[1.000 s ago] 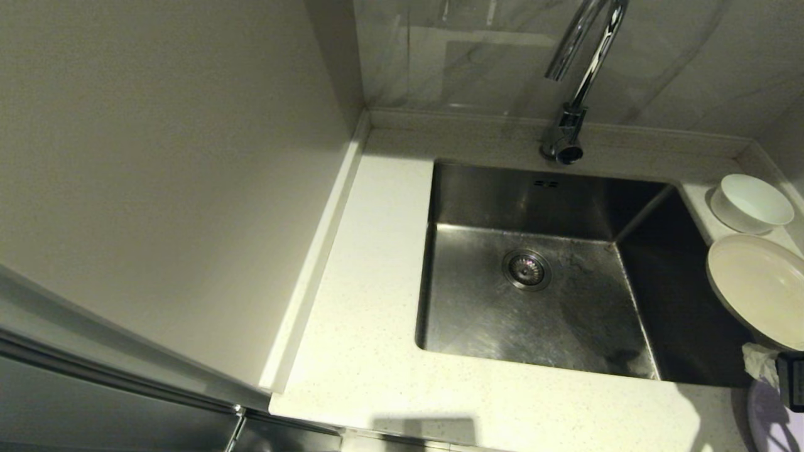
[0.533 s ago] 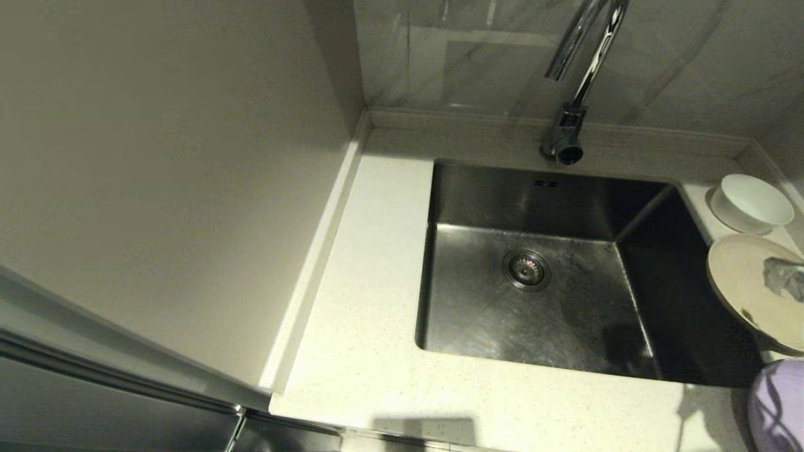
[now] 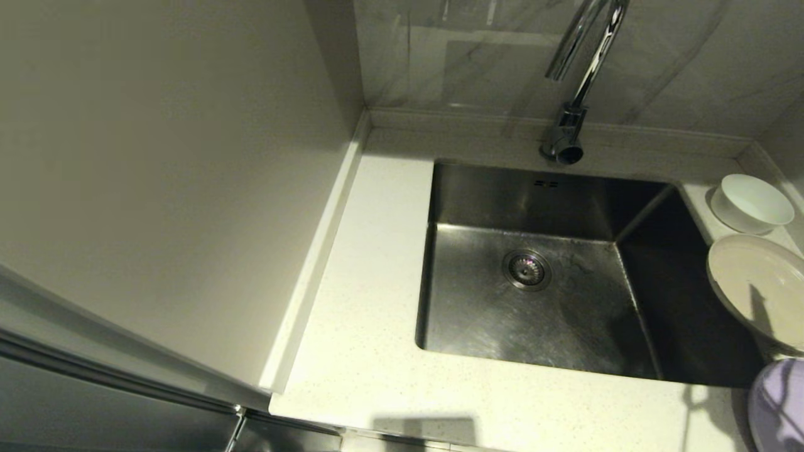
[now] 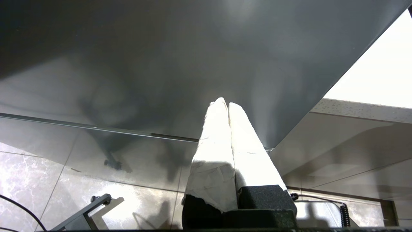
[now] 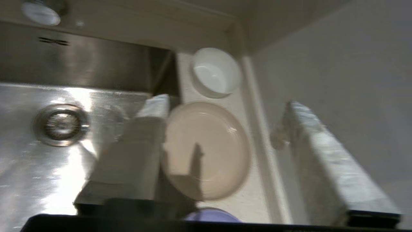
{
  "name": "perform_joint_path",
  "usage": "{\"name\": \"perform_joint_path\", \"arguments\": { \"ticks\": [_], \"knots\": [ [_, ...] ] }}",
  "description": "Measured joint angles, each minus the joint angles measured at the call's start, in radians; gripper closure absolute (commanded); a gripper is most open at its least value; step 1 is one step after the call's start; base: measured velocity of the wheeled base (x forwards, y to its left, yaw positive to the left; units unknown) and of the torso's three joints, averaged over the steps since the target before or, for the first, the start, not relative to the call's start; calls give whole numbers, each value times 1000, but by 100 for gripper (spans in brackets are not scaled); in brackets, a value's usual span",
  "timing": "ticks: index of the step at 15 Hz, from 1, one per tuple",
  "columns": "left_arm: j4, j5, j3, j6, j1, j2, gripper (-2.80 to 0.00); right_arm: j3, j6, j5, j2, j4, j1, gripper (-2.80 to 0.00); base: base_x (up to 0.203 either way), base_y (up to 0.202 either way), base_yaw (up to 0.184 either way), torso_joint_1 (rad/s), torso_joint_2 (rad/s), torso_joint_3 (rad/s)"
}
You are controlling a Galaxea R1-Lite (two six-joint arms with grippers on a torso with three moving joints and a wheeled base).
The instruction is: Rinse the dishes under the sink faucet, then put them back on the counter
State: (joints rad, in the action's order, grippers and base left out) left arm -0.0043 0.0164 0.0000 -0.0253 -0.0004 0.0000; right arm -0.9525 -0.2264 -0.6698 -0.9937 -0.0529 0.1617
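Note:
The beige plate [image 3: 760, 289] lies on the counter [image 3: 377, 301] right of the sink [image 3: 490, 326], partly overhanging the basin. Behind it stands the white bowl [image 3: 754, 201], and the lavender plate [image 3: 779, 408] shows at the near right corner. In the right wrist view my right gripper [image 5: 225, 104] hovers open above the beige plate [image 5: 209, 148], empty, its wrapped fingers [image 5: 141, 138] spread wide. The white bowl [image 5: 215, 71] lies beyond and the lavender plate [image 5: 212, 216] shows as a sliver. The faucet [image 3: 584, 63] rises behind the sink. My left gripper [image 4: 228, 104] is parked, shut, empty.
A side wall [image 3: 157, 157] closes off the counter's left, and another wall [image 5: 338, 48] stands close right of the dishes. A low raised back edge [image 3: 477, 122] runs behind the sink. The drain strainer [image 3: 526, 269] sits in the basin floor. A dark cabinet front fills the left wrist view.
My right gripper showed at the head view's lower right edge, then over the beige plate; now it is out of that view and only its shadow falls on the plate.

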Motion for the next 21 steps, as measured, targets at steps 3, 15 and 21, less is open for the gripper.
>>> {"name": "perform_joint_path", "arguments": {
  "ticks": [3,15,21],
  "knots": [
    [0,0,0,0,0,0,0,39,-20,-27,74,22,15,0,0,0,0,0,0,0],
    [0,0,0,0,0,0,0,159,204,66,587,283,-97,0,0,0,0,0,0,0],
    [0,0,0,0,0,0,0,275,316,50,900,350,-146,0,0,0,0,0,0,0]
  ]
}}
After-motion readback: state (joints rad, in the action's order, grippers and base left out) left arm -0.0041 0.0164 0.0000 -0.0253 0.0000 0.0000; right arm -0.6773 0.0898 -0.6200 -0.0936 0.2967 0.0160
